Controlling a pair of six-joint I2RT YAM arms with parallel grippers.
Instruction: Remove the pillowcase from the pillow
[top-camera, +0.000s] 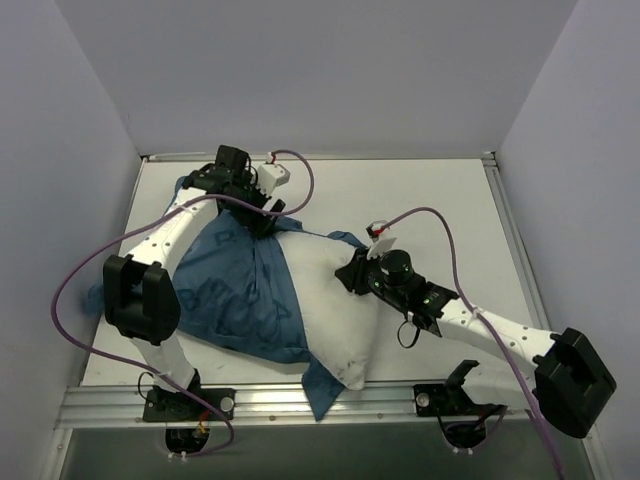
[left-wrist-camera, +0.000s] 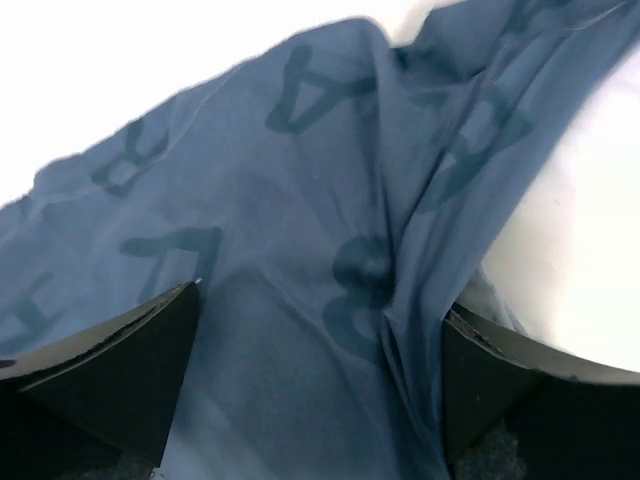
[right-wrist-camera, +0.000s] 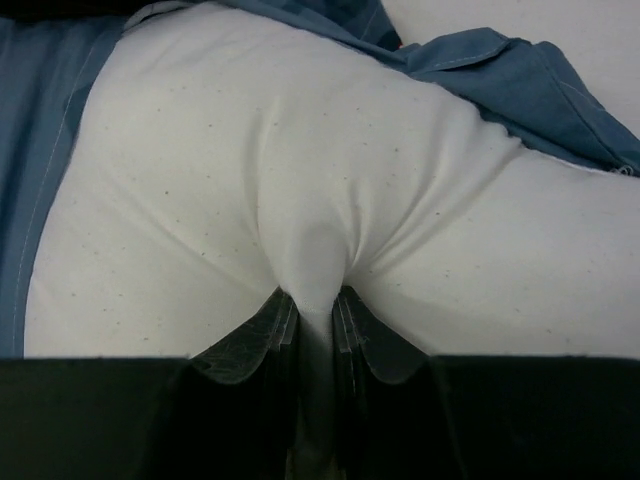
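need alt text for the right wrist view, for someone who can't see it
The right fingers pinch a fold of the white pillow, which fills most of the view. The blue pillowcase shows along the left edge and lies bunched at the top right.

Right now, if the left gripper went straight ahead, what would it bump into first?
Probably the dark blue letter-printed fabric pillowcase, straight ahead of the open left gripper; depth is unclear.
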